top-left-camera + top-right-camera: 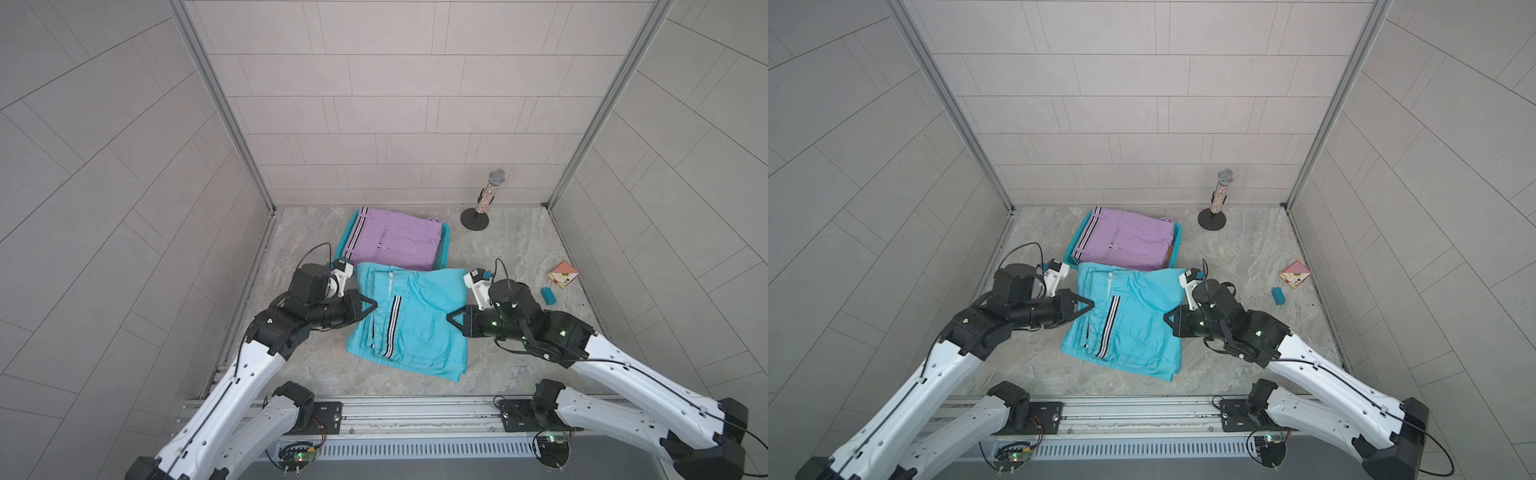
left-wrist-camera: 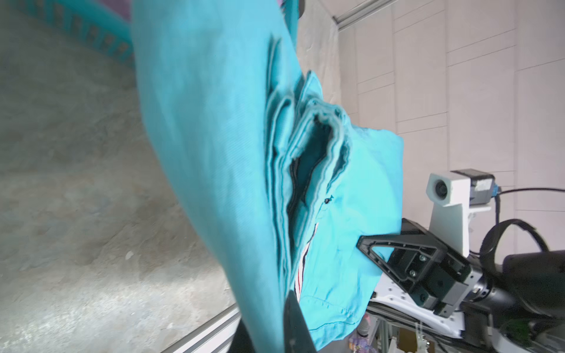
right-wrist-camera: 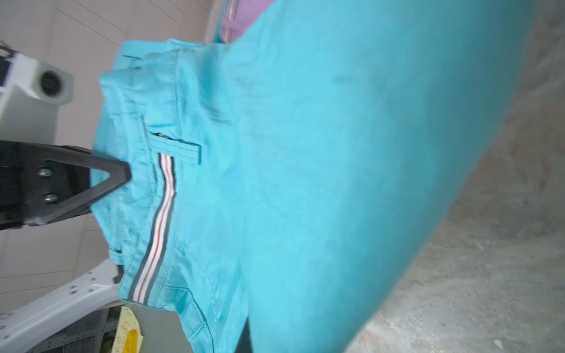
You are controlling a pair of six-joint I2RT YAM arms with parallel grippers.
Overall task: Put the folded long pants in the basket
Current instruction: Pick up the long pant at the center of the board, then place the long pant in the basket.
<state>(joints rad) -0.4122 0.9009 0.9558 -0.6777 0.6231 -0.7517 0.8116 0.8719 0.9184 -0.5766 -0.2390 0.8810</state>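
**A:** On the grey marble-patterned tabletop point(image 1: 519, 249), far half: rectangular turquoise plastic basket with perforated walls point(image 1: 1178, 237), close to the back wall. Why there?

**B:** Judgement only: it stays out of the arms' sweep during pick-up. The folded lilac cloth pants with black-white striped trim point(image 1: 395, 241) lie in it, filling it to the rim.

**A:** Location of the folded turquoise cloth pants with black-white striped trim point(image 1: 415, 320)?

**B:** Between the arms, just in front of the basket. The far edge overlaps the basket's near rim in both top views. Both wrist views suggest the cloth is raised off the tabletop. Whether the near hem touches the surface, I cannot tell.

**A:** Tools?

**B:** The left gripper point(image 1: 373, 306) pinches the left side edge and the right gripper point(image 1: 449, 318) the right, jaws pressed together on the fabric. Opposite-edge grips probably keep the stack flat and the fold intact for the carry.

**A:** Appearance of the turquoise pants?

**B:** The layers gape slightly at the left edge and the middle sags a little. The striped trim runs lengthwise, with a belt loop on top.

**A:** Small items?

**B:** Glittery microphone on a round black stand point(image 1: 487, 193), small pink card box point(image 1: 562, 274) and blue block point(image 1: 548, 295). All sit well to the right, apart from the cloth.
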